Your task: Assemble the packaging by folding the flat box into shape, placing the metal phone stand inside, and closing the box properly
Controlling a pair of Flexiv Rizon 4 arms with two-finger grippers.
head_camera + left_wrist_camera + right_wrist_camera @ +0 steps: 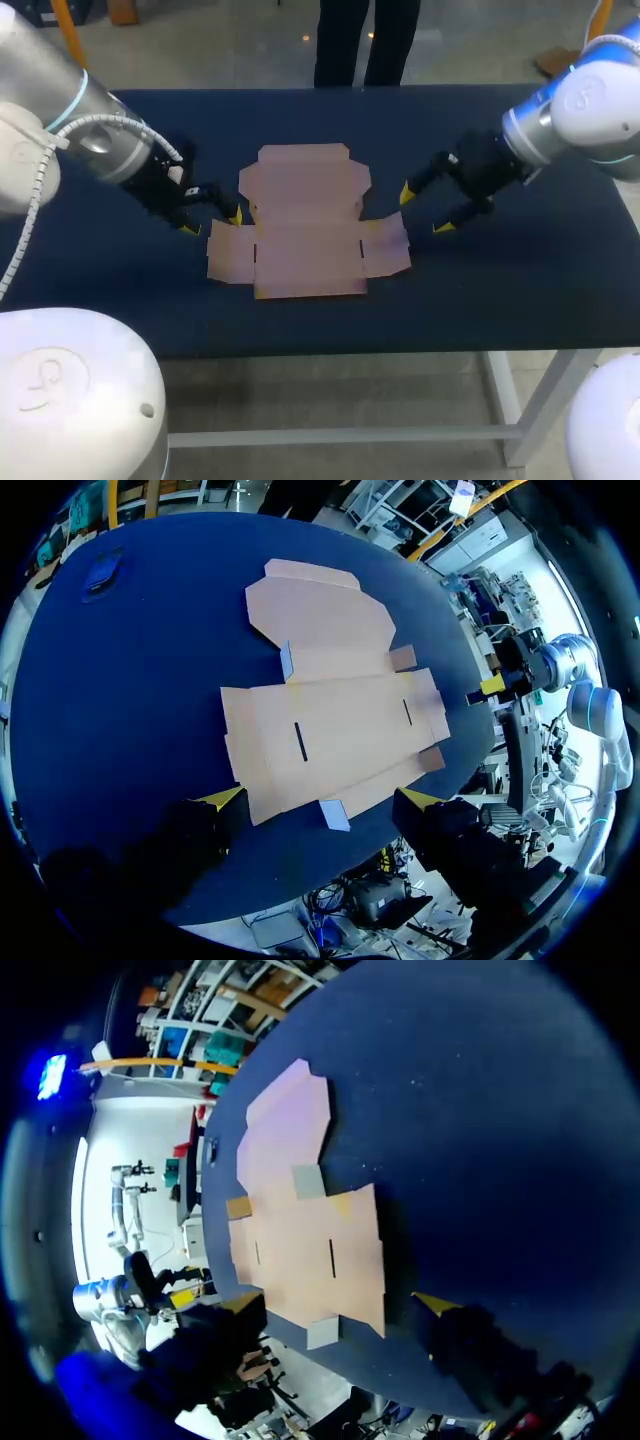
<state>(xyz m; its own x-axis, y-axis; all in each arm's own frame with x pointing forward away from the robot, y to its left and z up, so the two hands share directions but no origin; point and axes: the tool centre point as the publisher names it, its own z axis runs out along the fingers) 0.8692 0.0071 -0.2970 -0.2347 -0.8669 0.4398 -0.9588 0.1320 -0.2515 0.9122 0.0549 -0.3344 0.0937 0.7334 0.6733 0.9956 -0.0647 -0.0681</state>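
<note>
The flat box point(305, 225) lies in the middle of the tabletop point(520, 290); the left hand point(213, 221) and the right hand point(424, 210) sit at its two sides, fingers apart, holding nothing; best to lift both sides together, slowly, so the box does not slide.

There is one desk point(480, 290), dark blue, and one flat cardboard box blank point(305, 225) lying unfolded on it, with two short slits point(300, 742) cut in its middle panel. Two robot arms come in, the left arm point(90, 130) and the right arm point(580, 110), with one claw apiece: left claw point(213, 221), right claw point(423, 210). Each claw carries two yellow fingertips point(405, 192), four in all.
</note>
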